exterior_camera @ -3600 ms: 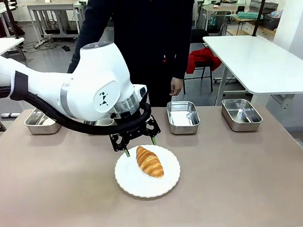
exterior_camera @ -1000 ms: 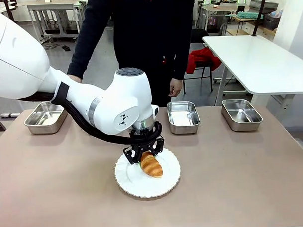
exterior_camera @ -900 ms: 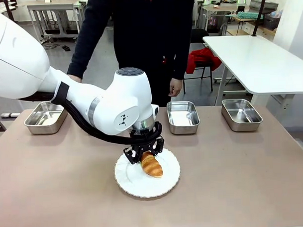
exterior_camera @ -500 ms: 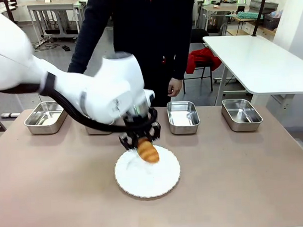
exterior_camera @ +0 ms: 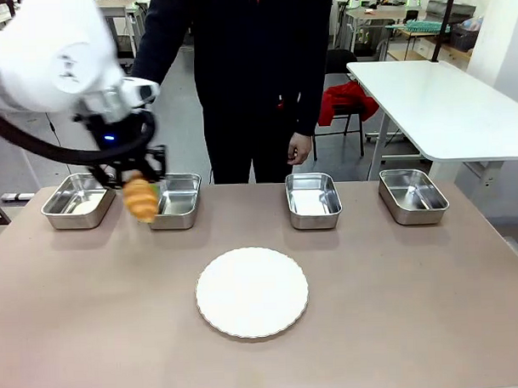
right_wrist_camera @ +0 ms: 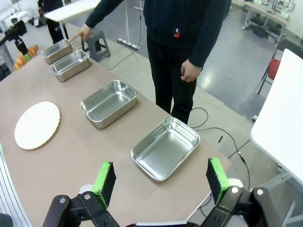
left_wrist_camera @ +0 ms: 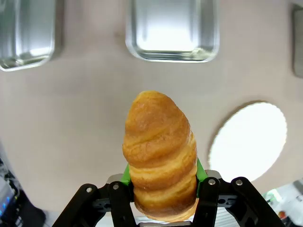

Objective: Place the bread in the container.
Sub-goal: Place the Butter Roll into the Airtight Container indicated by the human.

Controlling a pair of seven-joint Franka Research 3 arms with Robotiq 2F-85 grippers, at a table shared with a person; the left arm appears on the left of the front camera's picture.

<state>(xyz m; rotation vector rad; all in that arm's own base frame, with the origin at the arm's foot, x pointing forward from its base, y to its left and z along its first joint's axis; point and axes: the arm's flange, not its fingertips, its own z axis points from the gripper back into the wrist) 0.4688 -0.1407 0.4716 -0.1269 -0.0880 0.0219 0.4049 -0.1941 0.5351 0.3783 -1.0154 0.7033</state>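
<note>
The bread [exterior_camera: 141, 199], a golden-brown croissant, hangs in the air with my left gripper [exterior_camera: 138, 183] shut on its upper end. It hovers over the gap between the far-left container [exterior_camera: 78, 200] and the second container [exterior_camera: 176, 199]. In the left wrist view the bread [left_wrist_camera: 160, 151] stands up between the green pads [left_wrist_camera: 126, 174], with two steel pans [left_wrist_camera: 173, 28] on the table beyond it. My right gripper [right_wrist_camera: 161, 182] is open and holds nothing, high above the table's right end. A person's hand [right_wrist_camera: 84, 32] points down at the far-left pan [right_wrist_camera: 57, 50].
Two more steel pans [exterior_camera: 313, 200] [exterior_camera: 412, 195] sit along the table's far edge to the right. A bare round white plate [exterior_camera: 252, 291] lies mid-table. The person in dark clothes [exterior_camera: 255, 75] stands at the far side.
My left gripper has lifted the croissant off the plate and carried it left and back toward the two left pans. The plate is now bare.
</note>
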